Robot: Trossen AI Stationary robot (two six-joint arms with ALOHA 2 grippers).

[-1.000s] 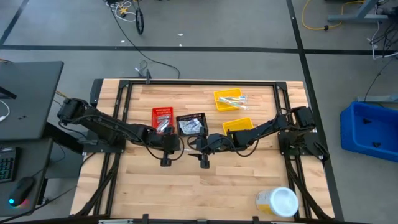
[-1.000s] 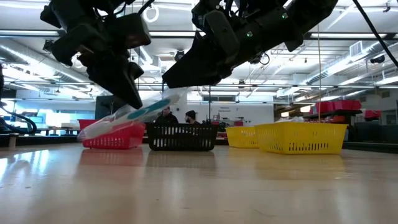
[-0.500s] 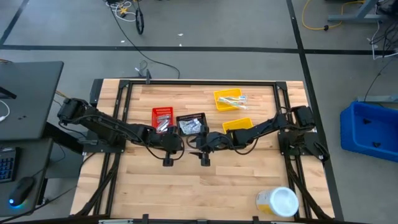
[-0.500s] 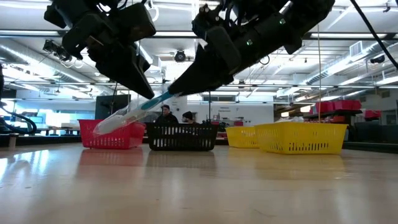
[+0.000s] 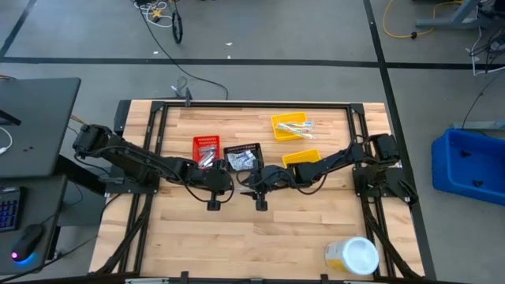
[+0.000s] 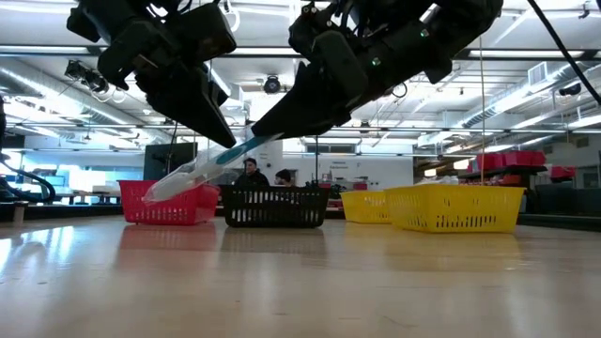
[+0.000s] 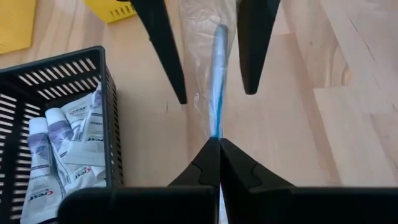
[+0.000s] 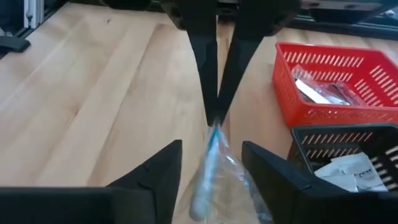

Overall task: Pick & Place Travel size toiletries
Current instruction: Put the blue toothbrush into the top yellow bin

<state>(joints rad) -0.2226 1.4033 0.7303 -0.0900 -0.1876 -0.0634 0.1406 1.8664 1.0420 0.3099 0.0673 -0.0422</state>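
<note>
Blue toothbrush in clear wrap, held in mid-air over the table in front of the bins.
My left gripper [image 7: 219,144] pinches the wrapped toothbrush [image 7: 216,74] near its middle; my right gripper [image 8: 210,163] straddles one end, fingers spread, contact unclear. Red bin [image 8: 336,81] holds packets, black bin [image 7: 59,118] mini tubes; the high view hides the brush under both grippers.

At the middle of the counter [image 5: 260,237] three bins stand in a row along its length: the red bin [image 5: 206,151] toward the left edge, the black bin [image 5: 242,157] touching it, a yellow bin [image 5: 302,158] toward the right edge. A second yellow bin [image 5: 289,126] sits nearer the far edge. The jar [image 5: 352,255] lies at the near right corner. The wrapped toothbrush [image 7: 215,87] hangs above the counter just in front of the black bin, between both grippers.
</note>
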